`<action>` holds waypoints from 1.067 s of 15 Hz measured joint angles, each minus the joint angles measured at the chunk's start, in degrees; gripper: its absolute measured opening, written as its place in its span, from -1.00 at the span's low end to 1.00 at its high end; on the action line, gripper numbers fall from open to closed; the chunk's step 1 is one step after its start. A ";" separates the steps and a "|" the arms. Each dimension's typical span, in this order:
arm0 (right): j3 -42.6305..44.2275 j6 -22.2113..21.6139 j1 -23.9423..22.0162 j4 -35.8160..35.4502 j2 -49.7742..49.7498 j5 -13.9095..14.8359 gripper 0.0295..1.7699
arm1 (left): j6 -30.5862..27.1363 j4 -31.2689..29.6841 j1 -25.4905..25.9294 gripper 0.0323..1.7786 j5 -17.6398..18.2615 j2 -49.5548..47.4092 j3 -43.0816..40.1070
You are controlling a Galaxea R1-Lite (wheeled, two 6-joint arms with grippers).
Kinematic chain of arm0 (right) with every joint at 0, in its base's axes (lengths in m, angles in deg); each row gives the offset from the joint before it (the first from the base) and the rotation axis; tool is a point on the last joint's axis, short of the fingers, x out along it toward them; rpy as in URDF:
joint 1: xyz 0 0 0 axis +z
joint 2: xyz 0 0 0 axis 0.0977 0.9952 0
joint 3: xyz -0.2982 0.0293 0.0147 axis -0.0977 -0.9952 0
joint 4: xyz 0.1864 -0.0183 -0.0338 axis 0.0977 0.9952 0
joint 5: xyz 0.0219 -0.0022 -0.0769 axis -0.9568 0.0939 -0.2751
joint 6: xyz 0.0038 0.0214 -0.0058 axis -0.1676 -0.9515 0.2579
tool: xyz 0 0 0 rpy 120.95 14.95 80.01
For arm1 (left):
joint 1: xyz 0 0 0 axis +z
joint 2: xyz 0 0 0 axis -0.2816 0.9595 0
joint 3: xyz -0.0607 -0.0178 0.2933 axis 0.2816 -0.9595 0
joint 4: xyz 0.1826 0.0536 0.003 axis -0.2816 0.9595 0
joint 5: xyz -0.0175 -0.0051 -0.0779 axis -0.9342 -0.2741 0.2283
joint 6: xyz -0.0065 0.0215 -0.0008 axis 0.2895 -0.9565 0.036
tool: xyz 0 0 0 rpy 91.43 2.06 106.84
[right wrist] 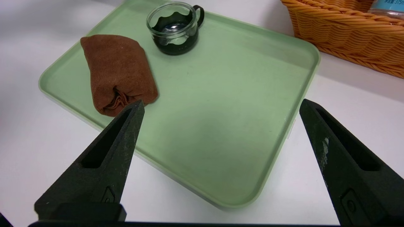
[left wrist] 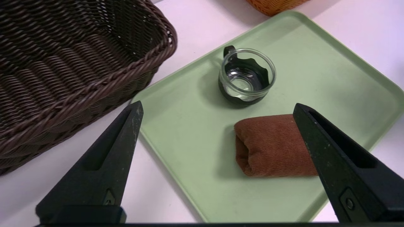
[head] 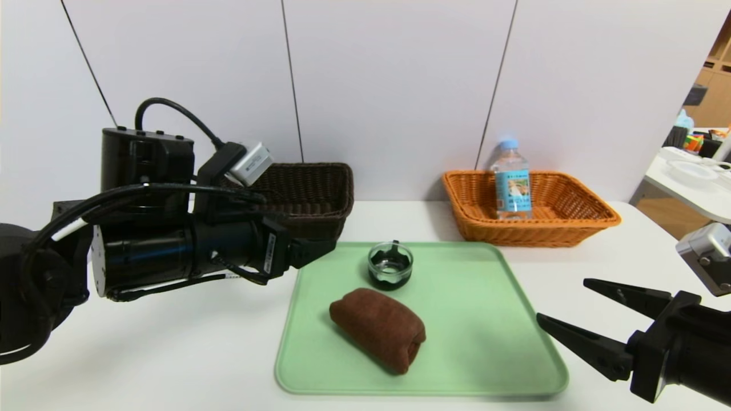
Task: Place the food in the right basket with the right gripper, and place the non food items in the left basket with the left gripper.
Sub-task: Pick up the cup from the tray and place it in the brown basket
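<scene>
while the white table (head: pixel 171 354) is carrying everything, the green tray (head: pixel 485 342) is lying at its centre, long axis running from the near edge toward the back wall. the dark brown basket (head: pixel 320 194) is sitting behind the tray's far left corner, and the orange basket (head: pixel 571 222) is sitting behind its far right corner, with a water bottle (head: pixel 511 181) standing upright inside it. the left gripper (left wrist: pixel 217 108) is hovering with its jaws spread wide and nothing between them, beside the dark basket and above the tray's left edge, pointing toward the tray's middle. the right gripper (head: pixel 562 308) is hovering just off the tray's right edge, jaws likewise spread wide and holding nothing, pointing left toward the tray. the rolled brown towel (head: pixel 378 329) is lying on the tray's near half, its long axis running diagonally from far left to near right. the small glass cup (head: pixel 390 265) in a black holder is standing upright just behind the towel, mouth upward, apart from it.
</scene>
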 joint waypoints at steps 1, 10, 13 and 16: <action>0.07 -0.05 0.00 -0.17 0.23 0.04 0.91 | 0.00 2.06 -0.63 0.90 0.00 0.61 1.57; -0.50 -0.82 -0.04 -0.45 1.90 0.09 0.91 | 6.23 25.08 -7.08 0.90 -3.02 8.84 19.21; -0.91 -1.40 -0.04 -0.48 2.02 0.06 0.91 | 10.25 31.94 -9.48 0.90 -7.46 12.43 24.67; -0.98 -1.54 -0.04 -0.52 2.24 0.12 0.91 | 14.80 36.34 -11.15 0.90 -11.43 16.12 29.28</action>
